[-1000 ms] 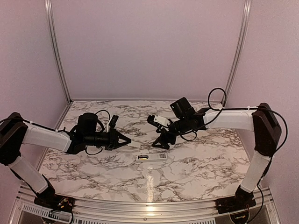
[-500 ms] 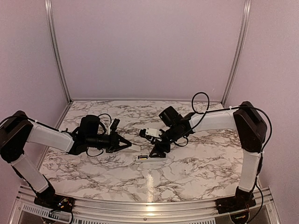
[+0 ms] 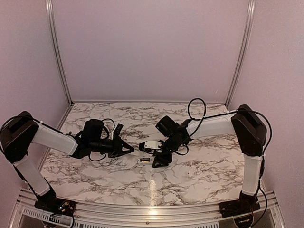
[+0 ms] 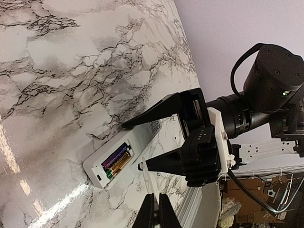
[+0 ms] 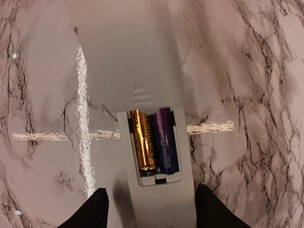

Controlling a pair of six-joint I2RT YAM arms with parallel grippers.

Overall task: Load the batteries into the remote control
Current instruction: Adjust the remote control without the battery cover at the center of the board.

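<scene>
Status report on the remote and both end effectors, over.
Left end effector shut on thin white plate. Right end effector open, straddling remote control. Two batteries seated, compartment uncovered. No obstruction seen.

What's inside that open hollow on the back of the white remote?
Two batteries lie side by side in the remote control's open recess, one gold and one purple. They cover the recess floor and the contacts under them, so those cannot be seen.

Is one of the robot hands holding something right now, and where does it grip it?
The left gripper seems to pinch the white cover plate by one end. The right gripper is open astride the remote control.
</scene>
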